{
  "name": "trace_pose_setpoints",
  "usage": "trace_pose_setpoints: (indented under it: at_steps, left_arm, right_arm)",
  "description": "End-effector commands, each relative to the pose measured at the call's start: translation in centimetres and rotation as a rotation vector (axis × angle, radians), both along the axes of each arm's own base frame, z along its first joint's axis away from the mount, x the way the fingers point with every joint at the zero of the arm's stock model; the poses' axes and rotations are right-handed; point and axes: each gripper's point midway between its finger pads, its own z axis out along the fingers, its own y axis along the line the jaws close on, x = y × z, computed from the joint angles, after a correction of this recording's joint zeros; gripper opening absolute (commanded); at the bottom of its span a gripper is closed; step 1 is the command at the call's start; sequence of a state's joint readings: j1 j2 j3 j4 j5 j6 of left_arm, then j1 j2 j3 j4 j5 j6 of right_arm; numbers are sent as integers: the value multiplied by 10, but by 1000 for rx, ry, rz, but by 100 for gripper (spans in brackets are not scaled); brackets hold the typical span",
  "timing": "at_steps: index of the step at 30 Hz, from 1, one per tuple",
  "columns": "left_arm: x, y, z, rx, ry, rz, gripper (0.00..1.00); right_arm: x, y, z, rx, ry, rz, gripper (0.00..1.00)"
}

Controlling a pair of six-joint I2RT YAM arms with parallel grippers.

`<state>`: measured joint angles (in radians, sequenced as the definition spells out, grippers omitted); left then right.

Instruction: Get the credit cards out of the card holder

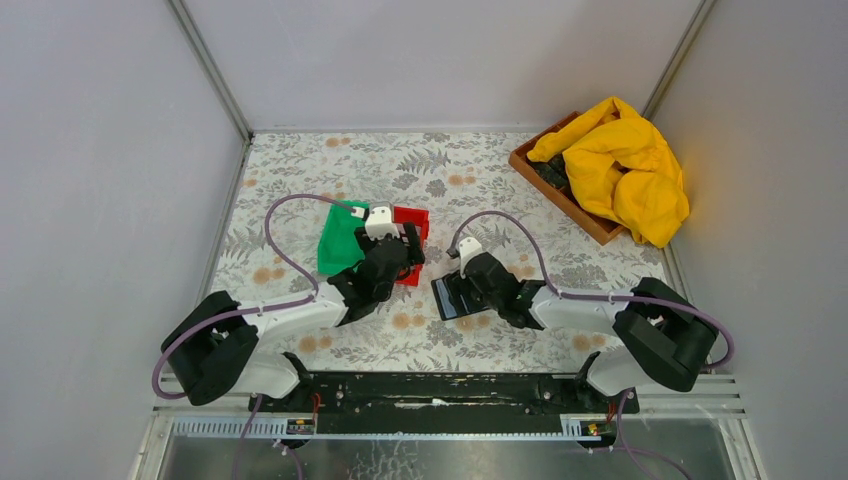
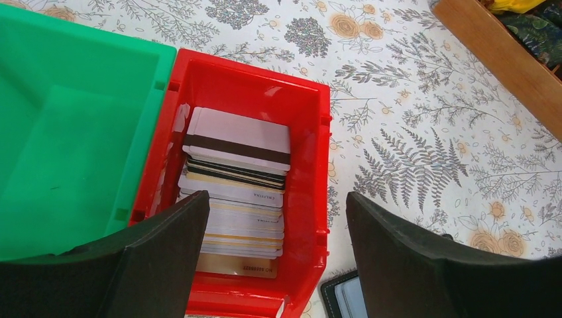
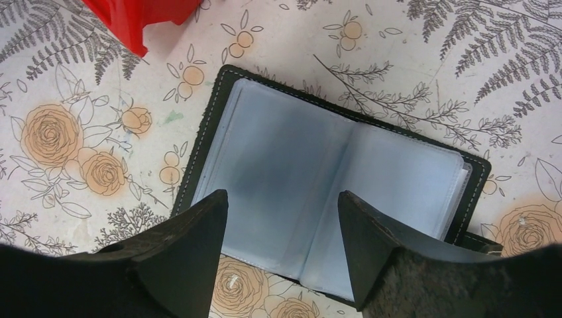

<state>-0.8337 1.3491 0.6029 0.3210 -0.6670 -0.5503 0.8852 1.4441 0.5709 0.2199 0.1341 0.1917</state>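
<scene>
The black card holder lies open flat on the floral table, its glossy bluish-grey sleeves showing; it also shows in the top view and as a corner in the left wrist view. My right gripper is open and empty, hovering over the holder's near edge. Several credit cards lie stacked in the red bin. My left gripper is open and empty above the red bin's near end.
A green bin stands against the red bin's left side. A wooden tray with a yellow cloth sits at the back right. Grey walls close in the table on three sides.
</scene>
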Motion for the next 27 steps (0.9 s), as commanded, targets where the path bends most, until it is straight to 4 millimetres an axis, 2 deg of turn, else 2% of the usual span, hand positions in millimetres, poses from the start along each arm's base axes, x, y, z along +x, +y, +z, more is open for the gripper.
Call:
trace_pose_setpoints:
  at_steps: [1, 16, 27]
  left_arm:
    - [9, -4, 14, -37, -31, 19, 83]
    - [10, -3, 12, -27, -19, 19, 83]
    - [11, -5, 10, -19, -6, 14, 84]
  right_arm:
    - [11, 14, 21, 18, -95, 9, 69]
    - [4, 23, 12, -27, -77, 48, 74]
    - [3, 20, -2, -117, -56, 39, 70]
